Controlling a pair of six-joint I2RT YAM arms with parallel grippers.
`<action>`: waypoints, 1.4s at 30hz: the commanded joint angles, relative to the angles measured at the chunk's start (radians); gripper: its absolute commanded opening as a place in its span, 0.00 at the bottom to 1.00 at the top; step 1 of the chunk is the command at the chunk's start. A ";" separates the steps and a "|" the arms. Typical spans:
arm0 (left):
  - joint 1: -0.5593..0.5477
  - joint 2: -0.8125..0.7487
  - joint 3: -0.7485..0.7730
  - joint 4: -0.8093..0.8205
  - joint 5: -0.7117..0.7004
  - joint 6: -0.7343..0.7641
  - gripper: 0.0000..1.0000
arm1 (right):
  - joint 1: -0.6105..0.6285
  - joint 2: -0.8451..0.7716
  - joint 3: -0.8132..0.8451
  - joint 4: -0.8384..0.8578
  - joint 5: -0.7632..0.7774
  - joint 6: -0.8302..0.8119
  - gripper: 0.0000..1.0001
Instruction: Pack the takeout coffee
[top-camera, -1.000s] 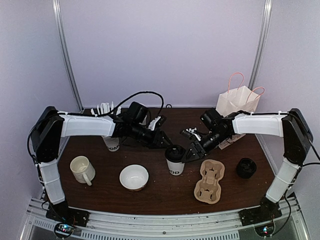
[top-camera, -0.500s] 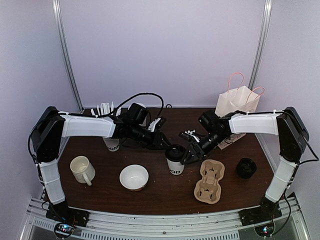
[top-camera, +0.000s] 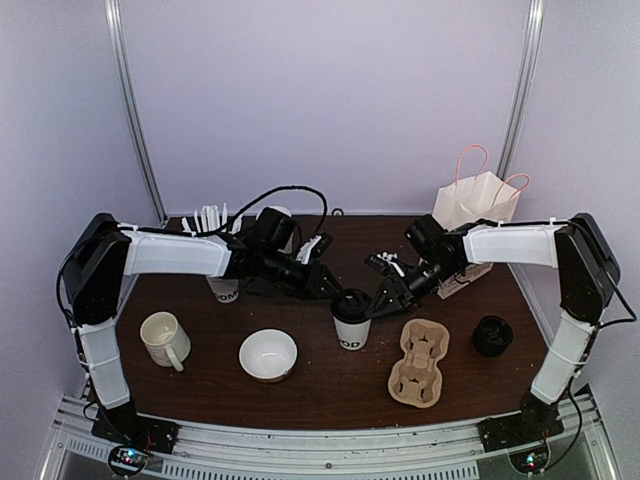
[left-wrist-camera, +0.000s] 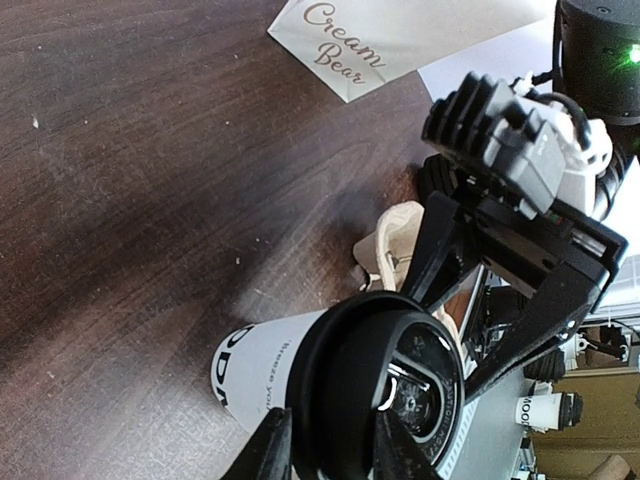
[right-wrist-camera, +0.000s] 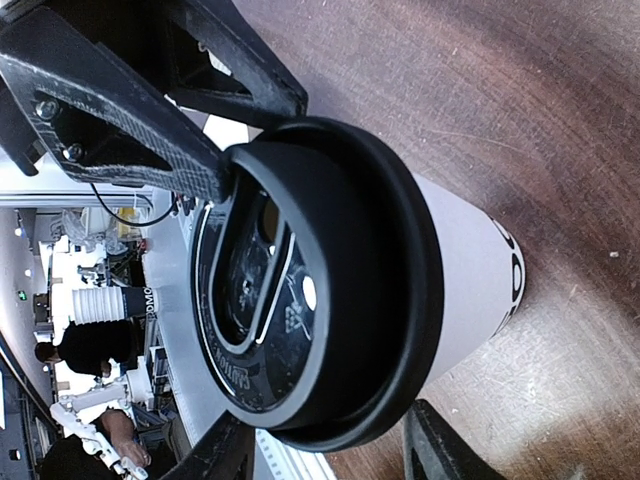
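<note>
One takeout coffee cup, white with a black lid and black lettering, stands mid-table. It fills the left wrist view and the right wrist view. My left gripper is at the lid's left edge, its fingers partly open at the lid rim. My right gripper is at the lid's right edge, its fingers spread either side of the rim. A second lettered cup stands behind my left arm, its top hidden.
A brown pulp cup carrier lies right of the cup, with a loose black lid beyond it. A white paper bag stands at the back right. A white bowl and a handled mug sit front left.
My right gripper has shifted slightly at the lid's edge. The cup and my left gripper have stayed in place.
</note>
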 joint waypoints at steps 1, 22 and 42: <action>-0.015 0.019 -0.027 -0.009 0.010 -0.006 0.26 | -0.002 0.040 0.008 -0.004 0.042 -0.003 0.51; -0.015 0.031 -0.030 -0.194 -0.151 0.067 0.24 | 0.001 0.197 0.078 -0.174 0.504 -0.073 0.36; -0.020 -0.116 -0.097 -0.065 -0.145 0.166 0.38 | -0.016 0.130 0.239 -0.279 0.260 -0.243 0.54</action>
